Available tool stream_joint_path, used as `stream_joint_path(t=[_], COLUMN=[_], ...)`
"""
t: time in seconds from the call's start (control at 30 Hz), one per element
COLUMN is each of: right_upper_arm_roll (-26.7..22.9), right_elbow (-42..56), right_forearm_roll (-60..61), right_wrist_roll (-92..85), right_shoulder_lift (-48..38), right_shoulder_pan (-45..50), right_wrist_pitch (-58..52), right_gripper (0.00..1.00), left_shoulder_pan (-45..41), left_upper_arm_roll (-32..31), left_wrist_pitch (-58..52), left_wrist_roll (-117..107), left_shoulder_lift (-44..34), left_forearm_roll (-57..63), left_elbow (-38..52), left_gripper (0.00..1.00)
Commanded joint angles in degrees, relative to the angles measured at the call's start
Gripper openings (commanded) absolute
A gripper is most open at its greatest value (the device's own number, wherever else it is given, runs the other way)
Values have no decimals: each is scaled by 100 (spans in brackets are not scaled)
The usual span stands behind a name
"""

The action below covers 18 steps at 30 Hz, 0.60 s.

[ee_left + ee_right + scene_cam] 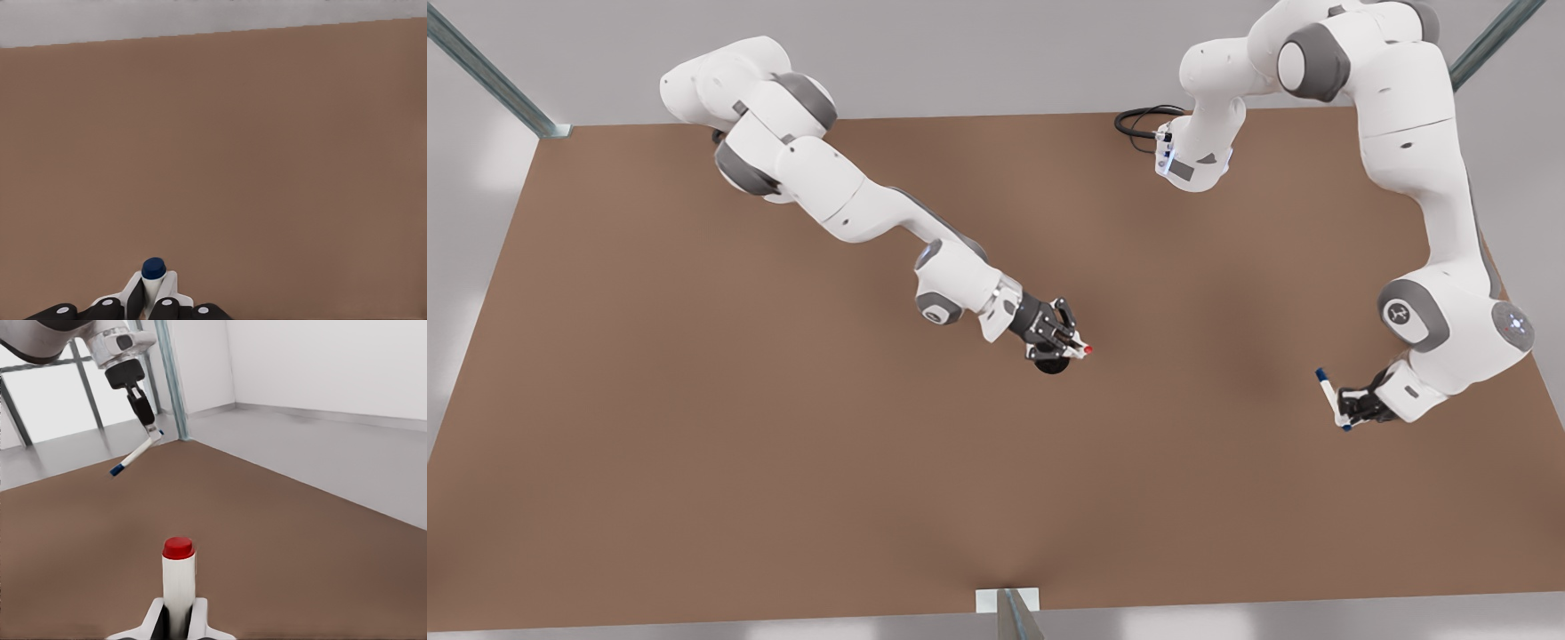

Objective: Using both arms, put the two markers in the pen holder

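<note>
Nearest in your right wrist view: the right gripper (179,620) has its fingers closed on the red marker (179,577), barrel pinched low, cap pointing out past the tips. In the front view that gripper (1069,340) sits at mid table with the red cap (1087,351) poking out, right over the holder (1052,364), a dark round shape just under the fingers. You're probably about to drop this one; whether the tip is inside the rim, can't tell.

Your left gripper (155,301) is closed on the blue marker (153,275), cap sticking out between the tips. In the front view it (1352,411) is at the front view's right, well apart from the holder, blue marker (1328,392) held crosswise.

Handling, my guess: markers are light, stiff, smooth and round, so they can pivot or slip in a two-finger pinch. Grip mid-barrel, not on the cap. Holder looks light and may tip if you knock the rim.

Views differ: the right wrist view shows the left gripper (151,427) farther off, raised above the table (300,540), its marker (136,456) slanting down. The front view gives the holder and the spacing of both arms. The left wrist view adds bare table (267,167) ahead.
</note>
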Motion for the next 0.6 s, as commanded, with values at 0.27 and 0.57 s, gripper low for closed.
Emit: stream_joint_path(t=[0.27, 0.57], right_upper_arm_roll=[-146, -58], right_elbow=[-31, -655], right_forearm_roll=[-40, -225], right_wrist_roll=[103, 112], right_shoulder_lift=[36, -324], right_shoulder_pan=[193, -9], right_wrist_pitch=[71, 79], right_gripper=[22, 22], left_shoulder_pan=[59, 41], left_upper_arm_roll=[-89, -230], left_wrist_pitch=[-3567, -3953], left_wrist_roll=[5190, 7141], left_shoulder_lift=[-49, 3], left_forearm_roll=[-1667, -2221], left_elbow=[566, 882], left_gripper=[29, 30])
